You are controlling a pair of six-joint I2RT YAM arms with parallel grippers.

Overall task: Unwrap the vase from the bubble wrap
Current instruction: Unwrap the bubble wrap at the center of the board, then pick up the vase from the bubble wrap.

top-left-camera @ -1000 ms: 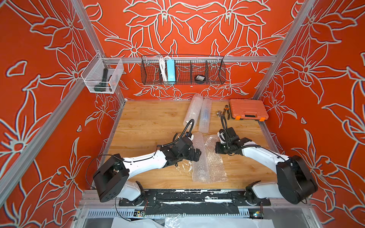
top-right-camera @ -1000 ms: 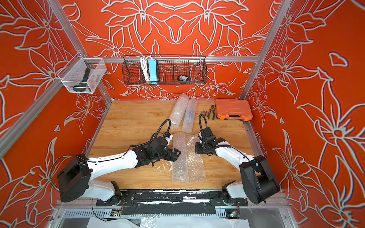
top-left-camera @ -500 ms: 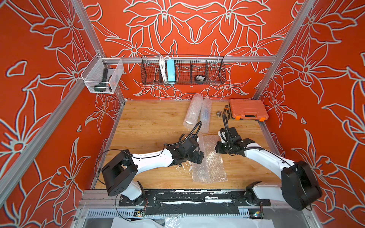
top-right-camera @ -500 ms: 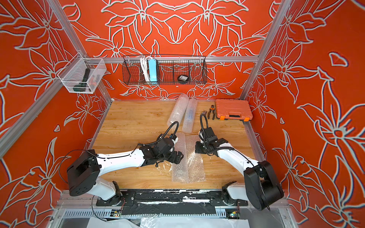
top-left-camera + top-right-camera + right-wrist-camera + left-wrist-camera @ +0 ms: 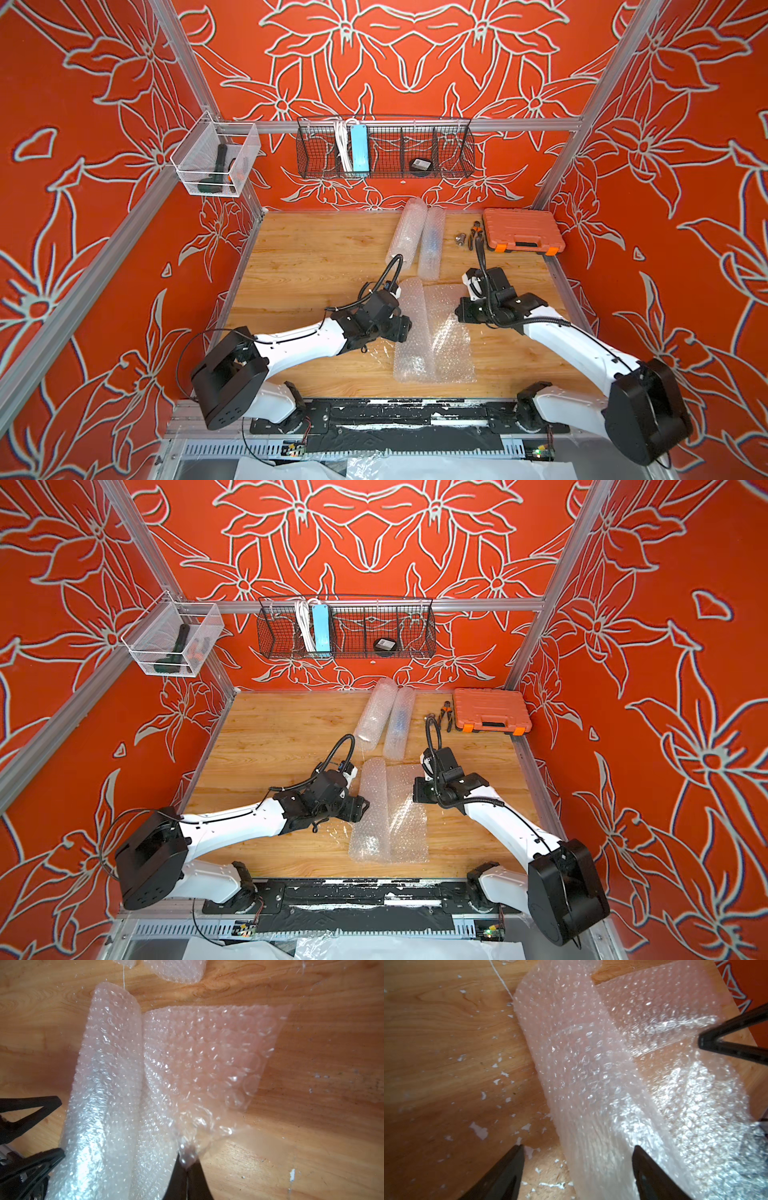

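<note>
Clear bubble wrap (image 5: pixel 432 332), tan wood-grain table (image 5: pixel 311 257), orange toolbox (image 5: pixel 521 230), red-orange walls (image 5: pixel 415 62) with white flower outlines.

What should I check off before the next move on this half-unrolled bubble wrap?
1. Right gripper holding the loose flap of the bubble wrap: ok, shut on its edge.
2. Left gripper ready to take hold: ok, open.
3. Rolled part lined up with the left gripper: ok, it lies between the fingers; contact cannot tell.
4. Vase visible inside the rolled part: cannot tell, only a faint curved line shows through.
5. Two spare rolls out of the way: ok, they lie farther back on the wooden table, apart from this one.
</note>
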